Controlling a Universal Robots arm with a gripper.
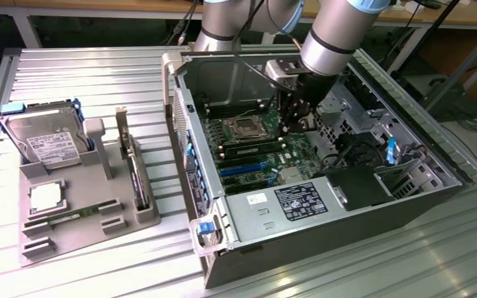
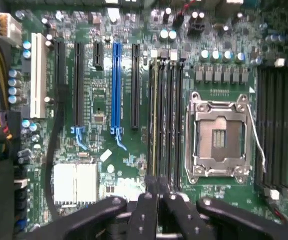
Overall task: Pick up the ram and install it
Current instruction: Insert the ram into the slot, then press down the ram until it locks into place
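**Jaws shut empty over the memory slots inside the open case**

The arm (image 1: pixel 338 31) reaches down into the open computer case (image 1: pixel 404 205), which lies on its side on the ribbed metal counter (image 1: pixel 72 68). Its jaws hang low over the motherboard (image 1: pixel 255 155), just beside the processor socket (image 1: pixel 245 128).

In the wrist view the two dark fingers (image 2: pixel 146 210) are drawn narrow. No gap is left between them, and the edge of the ram (image 2: pixel 153 120) runs towards them, but the jaws are shut on nothing. The ram stands edge-on along the outermost of four parallel memory slots, the one farthest from the socket (image 2: pixel 219 135) and next to a long black expansion slot (image 2: pixel 135 85). Whether it is pressed fully home cannot be told. A blue slot (image 2: pixel 116 85) lies further along the board (image 2: pixel 91 105).

On the exterior view's left, a grey tray (image 1: pixel 72 242) sits on the counter well apart from the jaws. It carries a hard drive (image 1: pixel 52 143), an upright expansion card (image 1: pixel 131 167), a square silver processor chip (image 1: pixel 46 197) and a second green ram stick (image 1: pixel 64 218) lying flat.
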